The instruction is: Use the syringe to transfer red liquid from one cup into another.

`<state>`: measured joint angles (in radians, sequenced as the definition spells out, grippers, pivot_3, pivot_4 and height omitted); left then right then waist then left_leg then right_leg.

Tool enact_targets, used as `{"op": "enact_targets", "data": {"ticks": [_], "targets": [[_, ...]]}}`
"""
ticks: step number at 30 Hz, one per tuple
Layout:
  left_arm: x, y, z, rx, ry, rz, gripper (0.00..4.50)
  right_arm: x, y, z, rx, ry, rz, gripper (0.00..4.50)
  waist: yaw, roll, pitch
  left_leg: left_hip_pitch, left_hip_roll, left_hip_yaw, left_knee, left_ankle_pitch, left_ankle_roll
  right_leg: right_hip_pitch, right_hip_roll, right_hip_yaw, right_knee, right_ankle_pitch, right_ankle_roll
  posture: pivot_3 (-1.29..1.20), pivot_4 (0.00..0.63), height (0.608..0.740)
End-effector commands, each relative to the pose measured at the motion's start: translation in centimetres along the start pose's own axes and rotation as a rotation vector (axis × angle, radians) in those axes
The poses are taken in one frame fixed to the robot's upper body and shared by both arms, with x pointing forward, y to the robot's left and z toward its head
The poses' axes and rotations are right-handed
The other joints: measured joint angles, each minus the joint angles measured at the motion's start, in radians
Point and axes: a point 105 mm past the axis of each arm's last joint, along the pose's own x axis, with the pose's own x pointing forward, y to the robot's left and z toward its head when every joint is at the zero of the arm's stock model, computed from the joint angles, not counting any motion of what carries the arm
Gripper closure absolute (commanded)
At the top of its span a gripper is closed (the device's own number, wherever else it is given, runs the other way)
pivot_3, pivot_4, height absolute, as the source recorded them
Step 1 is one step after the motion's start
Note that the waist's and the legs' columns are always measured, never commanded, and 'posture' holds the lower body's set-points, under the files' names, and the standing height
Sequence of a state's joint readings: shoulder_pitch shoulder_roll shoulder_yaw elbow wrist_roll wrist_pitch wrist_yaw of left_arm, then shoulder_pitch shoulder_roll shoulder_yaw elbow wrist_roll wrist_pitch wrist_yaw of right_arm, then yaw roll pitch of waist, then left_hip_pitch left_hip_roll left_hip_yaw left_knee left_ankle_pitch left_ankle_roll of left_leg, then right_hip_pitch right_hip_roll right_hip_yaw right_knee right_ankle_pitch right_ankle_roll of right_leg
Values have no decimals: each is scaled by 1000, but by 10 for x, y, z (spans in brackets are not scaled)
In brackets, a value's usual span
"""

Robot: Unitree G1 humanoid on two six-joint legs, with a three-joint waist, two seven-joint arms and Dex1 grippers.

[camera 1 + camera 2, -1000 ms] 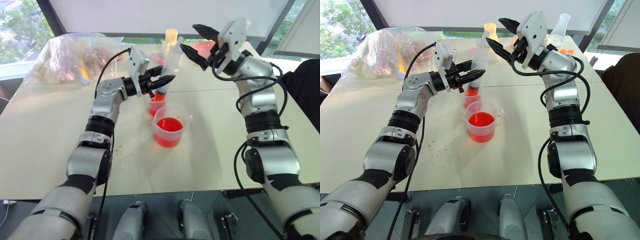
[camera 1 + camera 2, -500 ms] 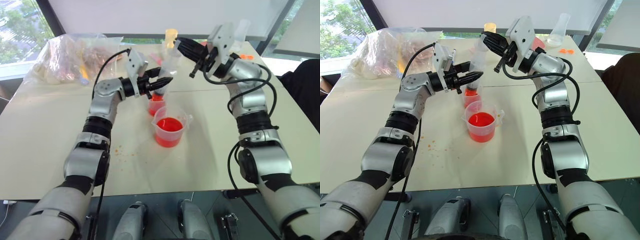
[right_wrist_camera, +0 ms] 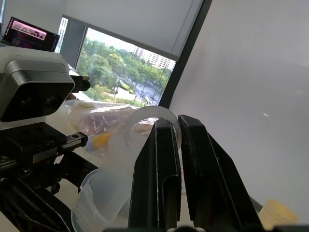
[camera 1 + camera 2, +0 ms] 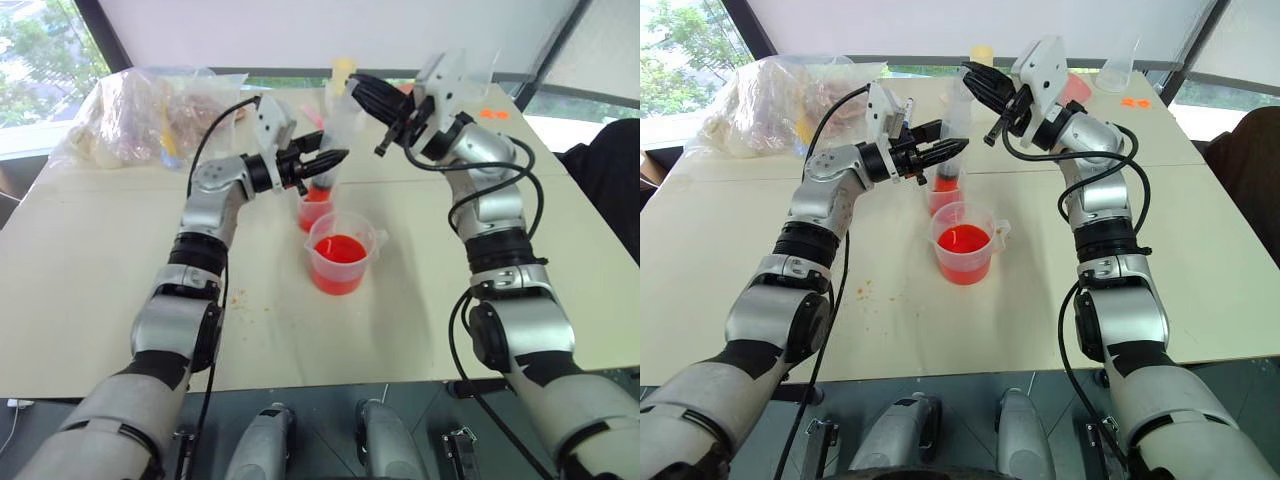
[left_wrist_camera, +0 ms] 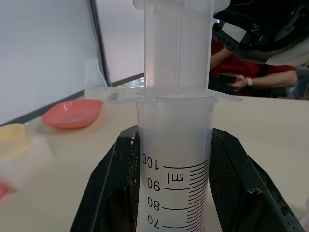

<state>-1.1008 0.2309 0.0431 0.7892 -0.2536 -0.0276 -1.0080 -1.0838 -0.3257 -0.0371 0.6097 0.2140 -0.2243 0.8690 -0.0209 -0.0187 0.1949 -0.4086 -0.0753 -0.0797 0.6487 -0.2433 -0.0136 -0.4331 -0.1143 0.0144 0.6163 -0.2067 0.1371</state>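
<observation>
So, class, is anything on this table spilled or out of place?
Yes: small orange-red specks dot the table left of the measuring beaker, looking like dried splashes of the red liquid. Both cups stand upright.

Daylight comes in from the windows (image 4: pixel 40 60) at the far side and fills the room evenly; it is bright, not harsh. The pale table (image 4: pixel 90 260) shows only soft, weak shadows under the arms. In the left wrist view the syringe (image 5: pixel 176 145) is sharp, and the far background is blurred. In the head views straight edges bend a little near the corners.
</observation>
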Motion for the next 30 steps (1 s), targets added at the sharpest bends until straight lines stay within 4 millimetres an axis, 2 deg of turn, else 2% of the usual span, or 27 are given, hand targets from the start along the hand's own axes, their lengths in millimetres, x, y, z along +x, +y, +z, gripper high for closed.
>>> {"op": "enact_targets", "data": {"ticks": [1,6,14,23,30], "targets": [[7,15,67,105,-192,69,3041,9,23,-3,7,-4,93,4433,0,0,0,0,0,0,0,0,0,0,0,0,0,0,0,0,150,740],[7,20,80,125,-216,86,3041,9,31,-8,19,4,106,4433,-1,0,0,0,0,0,0,0,0,-1,0,0,0,0,0,0,150,740],[3,22,90,131,-226,78,3041,7,48,-21,70,24,125,4433,0,0,0,0,0,0,0,0,0,-1,0,0,0,0,0,0,150,740],[1,20,88,102,-189,49,3041,8,51,-29,108,53,118,4433,-2,0,0,0,0,0,0,0,0,-1,0,0,1,0,0,0,150,740],[-4,18,87,93,-155,41,3041,12,52,-26,123,39,121,4433,-3,0,0,0,0,0,0,0,0,-1,0,0,1,0,0,0,150,740]]}}
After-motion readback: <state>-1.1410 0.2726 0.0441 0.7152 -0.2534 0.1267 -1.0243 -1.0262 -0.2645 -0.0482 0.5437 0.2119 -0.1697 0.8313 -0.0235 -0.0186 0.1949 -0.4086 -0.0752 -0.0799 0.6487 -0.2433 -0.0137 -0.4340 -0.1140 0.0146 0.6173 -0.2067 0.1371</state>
